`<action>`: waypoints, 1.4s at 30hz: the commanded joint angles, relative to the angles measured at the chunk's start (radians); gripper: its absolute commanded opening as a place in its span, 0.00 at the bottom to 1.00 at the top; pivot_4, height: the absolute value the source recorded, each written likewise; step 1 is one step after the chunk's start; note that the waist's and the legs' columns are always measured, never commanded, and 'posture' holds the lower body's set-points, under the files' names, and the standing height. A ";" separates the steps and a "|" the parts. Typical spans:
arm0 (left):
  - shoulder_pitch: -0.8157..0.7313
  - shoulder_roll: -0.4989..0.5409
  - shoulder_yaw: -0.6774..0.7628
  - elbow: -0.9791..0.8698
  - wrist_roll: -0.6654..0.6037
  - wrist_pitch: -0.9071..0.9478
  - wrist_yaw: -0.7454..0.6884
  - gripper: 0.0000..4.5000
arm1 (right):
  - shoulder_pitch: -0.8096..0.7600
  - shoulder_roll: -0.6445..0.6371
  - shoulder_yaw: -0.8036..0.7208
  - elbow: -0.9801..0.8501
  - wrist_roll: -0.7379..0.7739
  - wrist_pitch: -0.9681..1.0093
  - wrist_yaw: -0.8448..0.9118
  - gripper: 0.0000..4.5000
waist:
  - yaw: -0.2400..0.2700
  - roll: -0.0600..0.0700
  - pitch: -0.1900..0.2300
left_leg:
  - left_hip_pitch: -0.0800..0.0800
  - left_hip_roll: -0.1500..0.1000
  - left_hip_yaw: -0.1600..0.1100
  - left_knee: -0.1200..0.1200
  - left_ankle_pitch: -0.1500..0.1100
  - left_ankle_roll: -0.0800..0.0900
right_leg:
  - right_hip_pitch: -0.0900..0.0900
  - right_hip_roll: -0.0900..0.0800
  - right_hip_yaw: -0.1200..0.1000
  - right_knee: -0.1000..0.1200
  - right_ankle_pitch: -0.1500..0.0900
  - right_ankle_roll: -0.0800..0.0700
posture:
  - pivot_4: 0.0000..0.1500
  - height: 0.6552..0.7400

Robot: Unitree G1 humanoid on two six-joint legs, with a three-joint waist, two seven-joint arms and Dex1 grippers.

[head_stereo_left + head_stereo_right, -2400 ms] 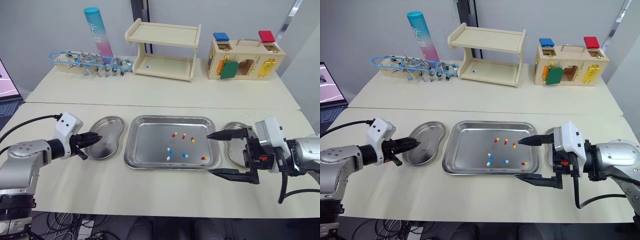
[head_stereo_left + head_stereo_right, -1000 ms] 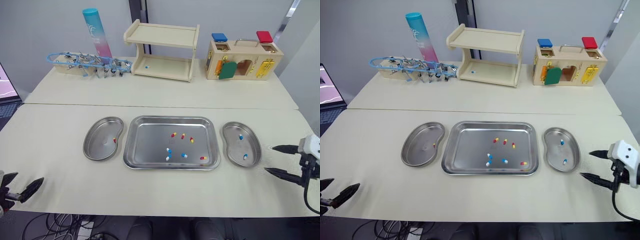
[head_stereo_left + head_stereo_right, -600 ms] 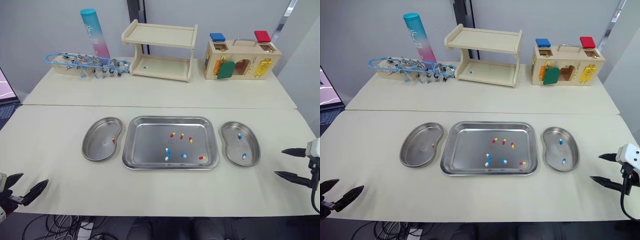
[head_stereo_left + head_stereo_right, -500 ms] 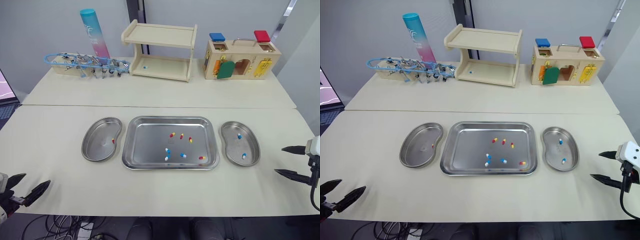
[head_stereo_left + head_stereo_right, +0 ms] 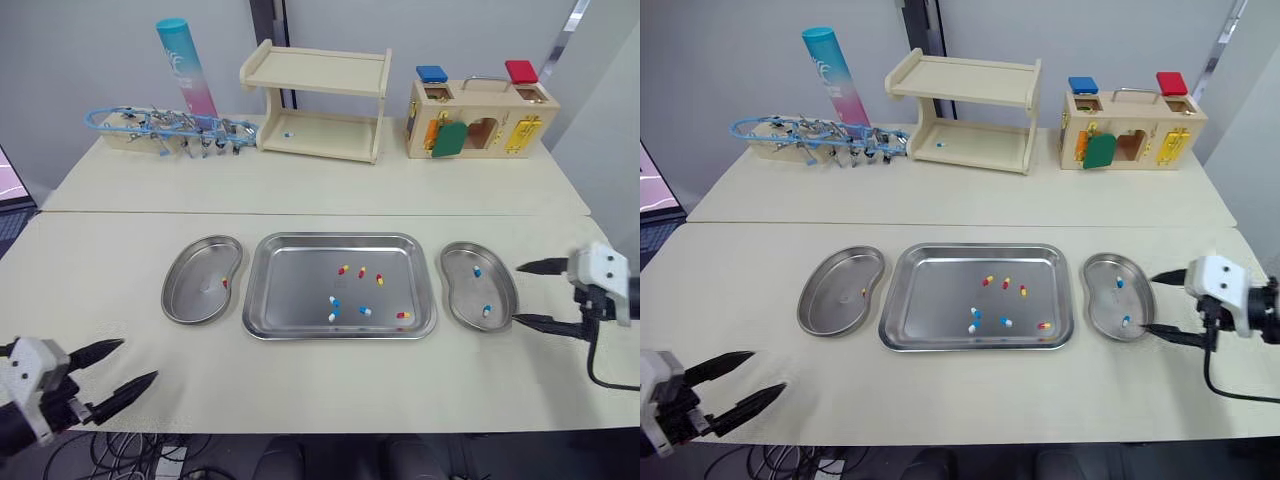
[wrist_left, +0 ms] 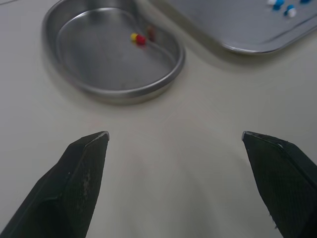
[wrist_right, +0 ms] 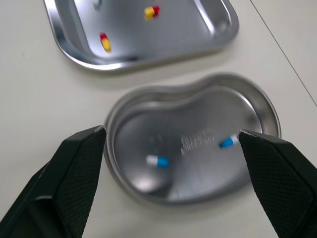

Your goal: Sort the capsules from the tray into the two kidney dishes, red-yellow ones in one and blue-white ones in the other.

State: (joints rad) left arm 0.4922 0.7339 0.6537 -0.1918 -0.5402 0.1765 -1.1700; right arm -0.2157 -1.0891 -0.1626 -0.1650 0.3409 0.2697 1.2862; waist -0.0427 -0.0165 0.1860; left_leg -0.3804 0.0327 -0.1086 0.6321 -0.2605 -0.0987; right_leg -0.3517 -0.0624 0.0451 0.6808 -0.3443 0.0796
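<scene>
Table: cream, tray centre, mixed capsules inside
Left dish: one red-yellow capsule
Right dish: two blue-white capsules
Left claw: open, empty, front edge
Right claw: open, empty, beside right dish

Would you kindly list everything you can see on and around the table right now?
Tray: 1, steel, table centre.
Dishes: 2, steel; left dish and right dish flank the tray.
Red-yellow capsules: 5; four in tray, one in left dish.
Blue-white capsules: 5; three in tray, two in right dish.
Shelf: 1, pale wood, back centre; a small blue-white item on its lower level.
Tube: 1, teal-pink, upright, back left.
Clamp rack: 1, blue and metal, back left.
Lock box: 1, wood, back right.
Table: 1, beige.
Left gripper: open, near front left edge.
Right gripper: open, at right dish's outer side.
</scene>
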 commanded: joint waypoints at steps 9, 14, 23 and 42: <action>-0.111 -0.014 -0.162 -0.227 -0.093 0.077 0.051 1.00 | -0.360 0.170 0.359 -0.176 0.020 0.121 0.060 0.78 | 0.010 0.000 0.000 | 0.000 0.000 -0.001 0.000 0.000 0.000 | 0.000 0.000 -0.001 0.000 0.000 0.000 | 1.00 1.00; -0.135 -0.009 -0.190 -0.234 -0.092 0.085 0.060 1.00 | -0.485 0.260 0.484 -0.122 -0.068 0.086 0.080 0.63 | 0.006 0.000 0.000 | 0.000 0.000 -0.001 0.000 0.000 0.000 | -0.001 0.000 -0.001 0.000 0.000 0.000 | 1.00 1.00; -0.179 -0.011 -0.255 -0.227 -0.069 0.065 0.071 1.00 | -0.670 0.450 0.670 0.084 -0.244 -0.036 0.127 0.63 | -0.006 0.000 0.000 | -0.001 0.000 -0.002 0.000 0.000 0.000 | -0.002 0.000 -0.001 0.000 0.000 0.000 | 1.00 1.00; -0.202 0.013 -0.318 -0.274 -0.049 0.080 0.095 1.00 | -0.804 0.744 0.822 0.491 -0.461 -0.254 0.146 0.36 | -0.016 0.000 0.000 | 0.000 0.000 -0.003 0.000 0.000 0.000 | -0.002 0.001 -0.001 0.001 0.000 0.000 | 1.00 1.00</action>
State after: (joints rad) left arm 0.2866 0.7386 0.3370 -0.4347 -0.5891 0.2568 -1.0797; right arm -0.9908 -0.3534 0.6662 0.3168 -0.1074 0.0419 1.4251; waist -0.0586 -0.0161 0.1864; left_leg -0.3809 0.0328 -0.1113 0.6318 -0.2604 -0.0989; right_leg -0.3541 -0.0618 0.0437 0.6817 -0.3442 0.0793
